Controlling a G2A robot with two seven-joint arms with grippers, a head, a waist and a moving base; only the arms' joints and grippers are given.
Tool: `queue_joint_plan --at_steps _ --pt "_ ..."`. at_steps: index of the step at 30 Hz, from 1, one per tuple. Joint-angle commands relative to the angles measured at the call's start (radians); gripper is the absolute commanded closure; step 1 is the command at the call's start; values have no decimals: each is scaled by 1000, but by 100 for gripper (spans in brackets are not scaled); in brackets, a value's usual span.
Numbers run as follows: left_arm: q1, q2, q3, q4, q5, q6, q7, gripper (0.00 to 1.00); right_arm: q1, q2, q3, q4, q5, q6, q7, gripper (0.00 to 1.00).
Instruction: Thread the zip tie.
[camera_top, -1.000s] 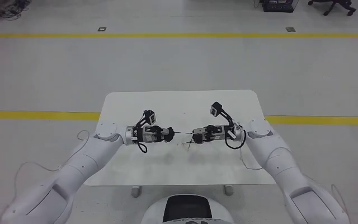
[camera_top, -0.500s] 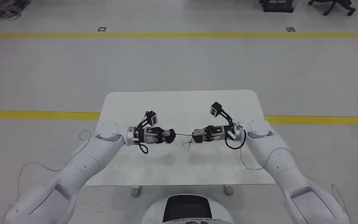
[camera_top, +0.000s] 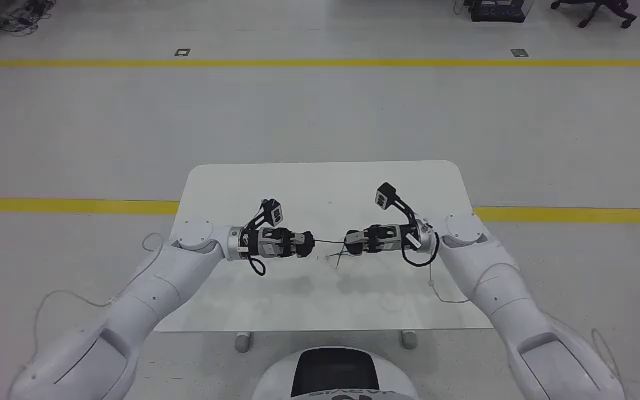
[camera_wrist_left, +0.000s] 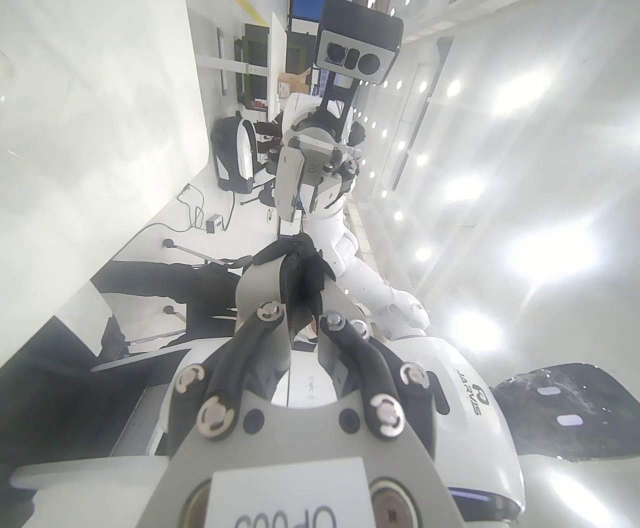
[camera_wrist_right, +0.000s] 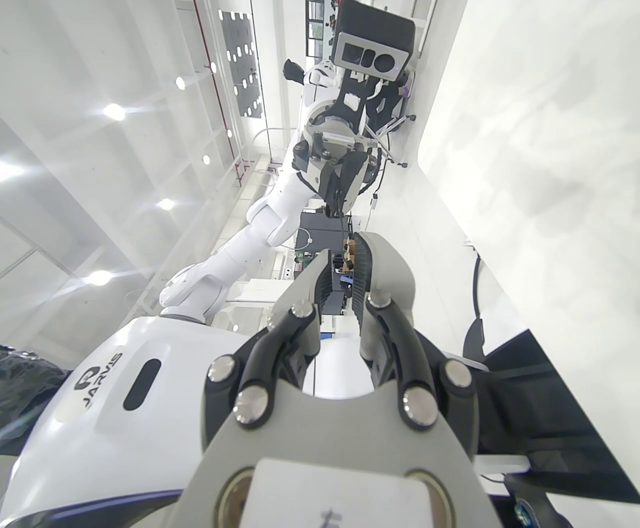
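— Well, how do the arms sit over the white table (camera_top: 210, 190)?
— The left arm (camera_top: 150, 290) and the right arm (camera_top: 490, 280) each come in from a near corner. Both are bent at the elbow, with forearms level and aimed at each other above the table's middle. Their wrists lie on one line.
— And the grippers?
— The left gripper (camera_top: 300, 240) and the right gripper (camera_top: 349, 241) face tip to tip, near each other but apart. The left one's fingers are clamped on the black zip tie (camera_top: 322, 239). The right one's fingers are parted by a narrow slit.
— Where does the tie run?
— It runs off the table, across the gap between them. Its thin end reaches the right gripper's slit.
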Motion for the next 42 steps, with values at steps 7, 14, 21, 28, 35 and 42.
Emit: queue_joint_plan --at_steps 7,14,21,28,35,42 --pt "1 -7 -9 13 3 4 -9 100 4 -5 -1 9 -2 0 0 87" --pt "0 -13 -17 24 8 6 -10 100 3 -6 1 5 -11 0 0 89" --pt "2 -19 -24 31 8 10 -18 100 0 -7 4 2 -14 0 0 90" --pt "2 -24 -30 37 15 13 -25 100 -1 -8 10 3 -18 0 0 87" --pt "4 -28 -37 40 21 15 -29 100 -3 -9 14 6 -16 0 0 82" --pt "6 -31 -44 42 28 17 -34 100 -1 -10 16 9 -18 0 0 91"
